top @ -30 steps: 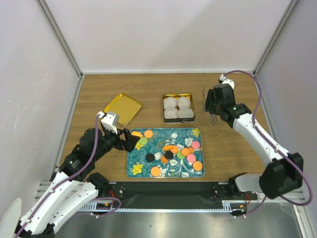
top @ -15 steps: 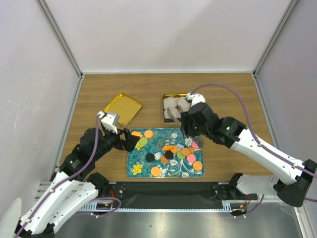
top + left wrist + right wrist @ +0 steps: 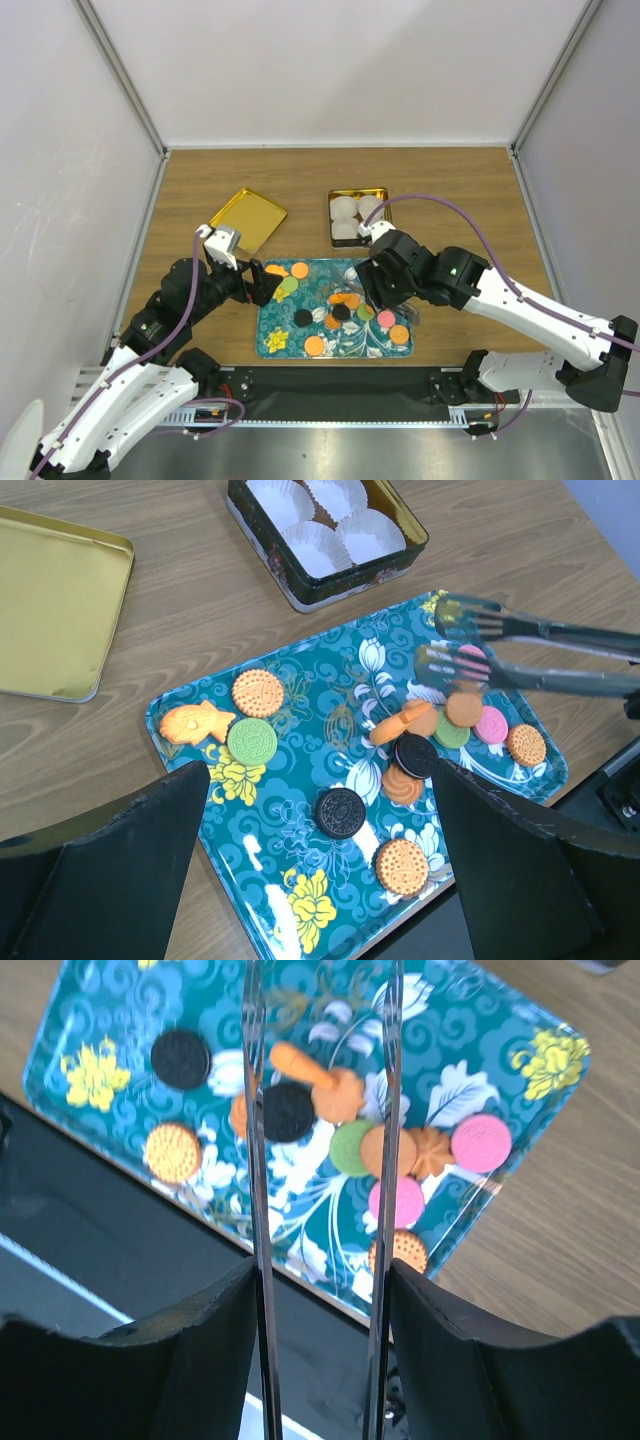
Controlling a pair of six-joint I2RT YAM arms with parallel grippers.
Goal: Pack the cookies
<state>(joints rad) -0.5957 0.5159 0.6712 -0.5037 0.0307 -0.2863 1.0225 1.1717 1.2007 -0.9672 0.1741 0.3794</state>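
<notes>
Several cookies lie on the teal flowered tray [image 3: 275, 322]: orange [image 3: 299, 270], black [image 3: 303, 317], pink [image 3: 396, 292] and green [image 3: 251, 741] discs. My right gripper [image 3: 385, 288] hangs over the tray's right half, shut on metal tongs [image 3: 540, 652]. In the right wrist view the tongs' two arms [image 3: 255, 1160] stand apart above a cluster of cookies [image 3: 350, 1147], with nothing between the tips. My left gripper [image 3: 262, 283] is open at the tray's left edge, its fingers [image 3: 110, 850] wide near the orange fish-shaped cookie.
A dark tin [image 3: 360, 215] holding white paper cups [image 3: 325, 525] stands behind the tray. Its gold lid [image 3: 247, 218] lies flat at the back left. The black front rail [image 3: 120, 1240] runs just past the tray's near edge.
My right arm has swung with the tongs from beside the tin at the back right to above the tray's right half. The left arm has stayed still.
</notes>
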